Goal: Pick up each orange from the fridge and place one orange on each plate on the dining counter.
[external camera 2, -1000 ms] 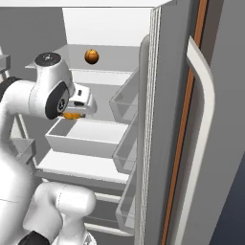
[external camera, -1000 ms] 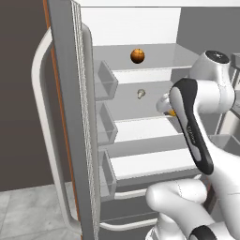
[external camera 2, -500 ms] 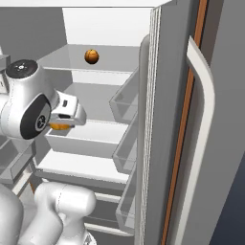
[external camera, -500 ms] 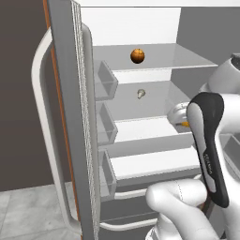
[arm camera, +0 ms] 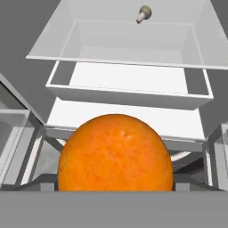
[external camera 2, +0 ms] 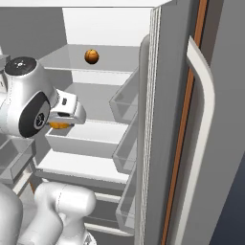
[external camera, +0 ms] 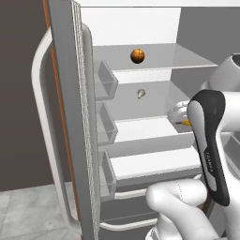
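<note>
Clearly the fingers [external camera 2: 61, 123] grasp the bright orange [arm camera: 115, 153], right against the hand, near the fridge [external camera: 140, 140] drawers; the darker orange [external camera: 137, 56] sits far back on the top shelf.

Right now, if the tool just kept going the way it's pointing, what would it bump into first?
Nothing beyond the bright orange already sitting against the tool. Past it, probably the white fridge drawers, though depth is unclear.
</note>
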